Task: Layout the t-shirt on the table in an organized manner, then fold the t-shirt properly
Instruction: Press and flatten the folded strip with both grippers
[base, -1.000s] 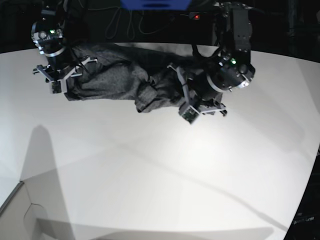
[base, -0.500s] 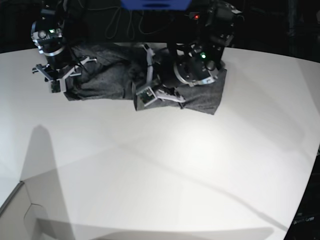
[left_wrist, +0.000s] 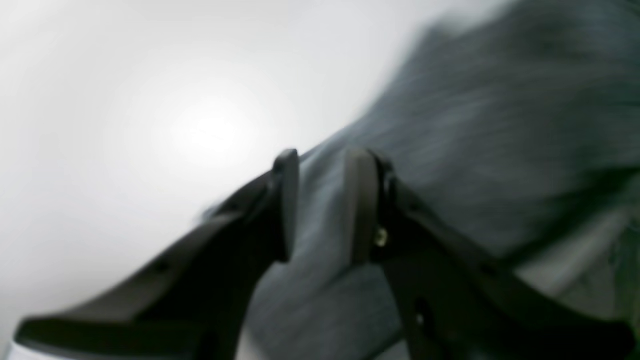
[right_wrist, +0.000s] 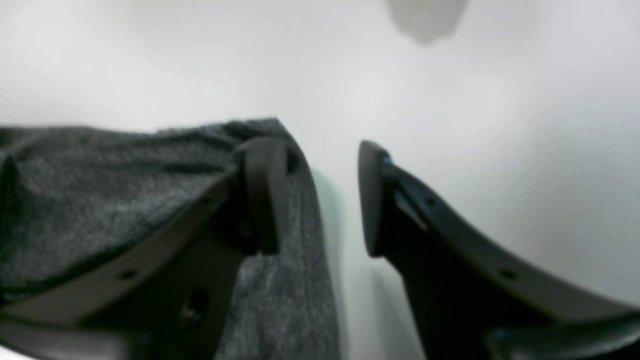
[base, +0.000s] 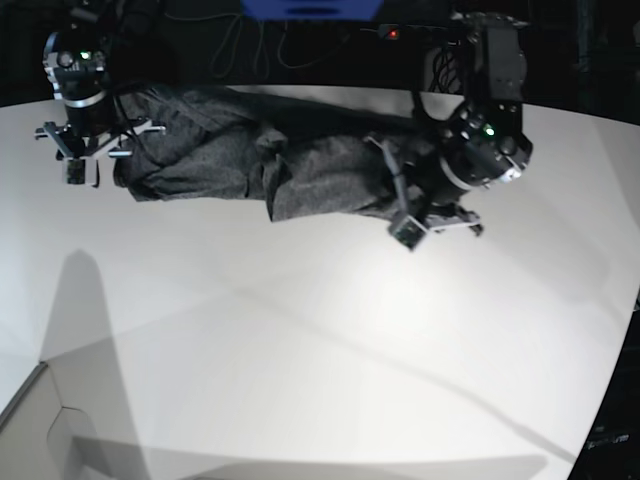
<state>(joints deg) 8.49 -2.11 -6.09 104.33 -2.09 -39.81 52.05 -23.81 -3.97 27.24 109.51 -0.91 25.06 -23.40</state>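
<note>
**Shirt stretched sideways along the far edge of the table**

The t-shirt (base: 300, 165) is seen bunched into a long, wrinkly band at the far side of the table (base: 320, 350), close to the curved back edge. Its long axis is laid left to right across the base view, roughly parallel to that far edge, with one end under each arm. Which end is the collar and which the hem can't really be told, since the fabric is too rumpled. A thicker fold is seen near the middle, where the cloth is doubled over.

The left gripper (left_wrist: 322, 205) is seen with its fingers narrowly parted and grey fabric running between them. It looks like the cloth is being pinched, though the wrist view is blurred enough that a firm hold can't be confirmed. In the base view this arm is placed at the shirt's right end.

The right gripper (right_wrist: 317, 197) is clearly spread apart. One finger (right_wrist: 265, 190) is held well above the shirt's corner edge and the other is over bare table, so nothing is clamped.
</note>
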